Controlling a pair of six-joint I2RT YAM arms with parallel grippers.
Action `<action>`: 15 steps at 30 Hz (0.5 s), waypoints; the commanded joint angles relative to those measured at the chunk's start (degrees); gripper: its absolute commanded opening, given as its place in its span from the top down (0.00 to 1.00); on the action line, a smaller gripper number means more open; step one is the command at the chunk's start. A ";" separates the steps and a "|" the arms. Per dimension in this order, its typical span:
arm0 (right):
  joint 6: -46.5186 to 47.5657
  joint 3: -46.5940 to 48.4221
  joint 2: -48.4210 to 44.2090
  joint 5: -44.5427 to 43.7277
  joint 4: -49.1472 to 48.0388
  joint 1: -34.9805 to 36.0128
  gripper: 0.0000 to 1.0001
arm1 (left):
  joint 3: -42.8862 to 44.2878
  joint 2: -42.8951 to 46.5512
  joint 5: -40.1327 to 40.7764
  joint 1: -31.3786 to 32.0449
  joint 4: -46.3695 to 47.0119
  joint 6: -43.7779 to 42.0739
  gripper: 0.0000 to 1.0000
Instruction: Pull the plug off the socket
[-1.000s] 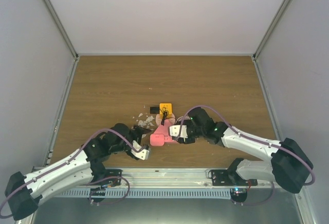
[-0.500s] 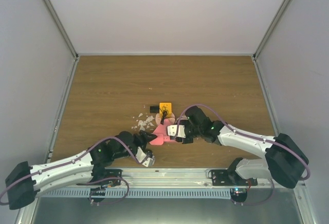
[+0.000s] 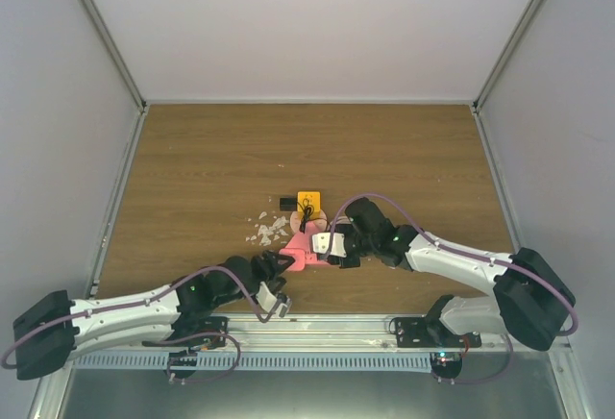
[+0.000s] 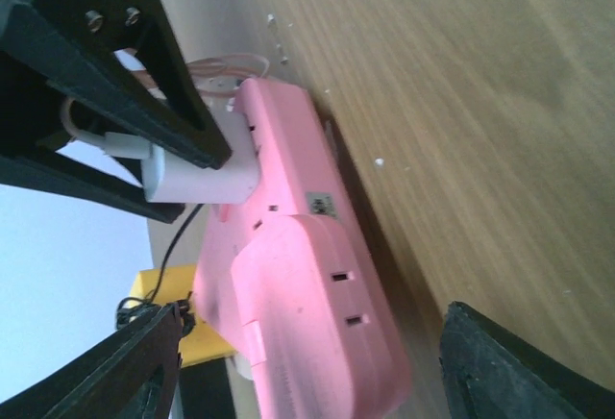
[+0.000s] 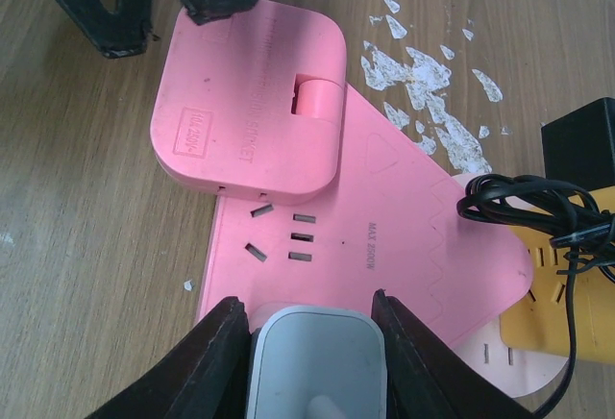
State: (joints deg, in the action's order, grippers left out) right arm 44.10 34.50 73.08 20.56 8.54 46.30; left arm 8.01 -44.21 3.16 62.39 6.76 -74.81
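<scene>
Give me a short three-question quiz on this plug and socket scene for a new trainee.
1. True or false: the right gripper is clamped on the white plug.
2. What colour is the socket strip holding that plug?
3. The left gripper is: A) shut on the plug; B) open, astride the strip's rounded end; C) out of view.
Key: 1 true; 2 pink; 3 B.

Bright, even overhead light; soft shadows only. Top view sharp. Left wrist: bench (image 4: 461,73) washed pale at 1 o'clock, left tool fingers (image 4: 524,371) slightly blurred at 5 o'clock.
</scene>
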 commanded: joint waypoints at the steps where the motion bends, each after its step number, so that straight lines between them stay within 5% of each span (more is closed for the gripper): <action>1: 0.72 0.38 0.93 -1.07 -0.09 -0.21 0.82 | -0.32 -1.66 3.15 0.45 8.87 -0.81 0.27; 10: 0.97 0.22 0.69 -0.86 0.19 -0.38 0.83 | 0.73 -7.61 6.18 0.54 11.58 -0.91 0.41; 15: 1.08 0.16 0.85 -0.78 0.23 -0.45 0.83 | 5.67 -6.79 4.74 0.58 3.54 5.63 0.51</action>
State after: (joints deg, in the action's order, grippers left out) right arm 44.12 34.50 73.08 20.88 8.60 46.22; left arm 8.93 -51.66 8.40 62.54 12.36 -74.28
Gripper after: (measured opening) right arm 0.345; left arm 0.512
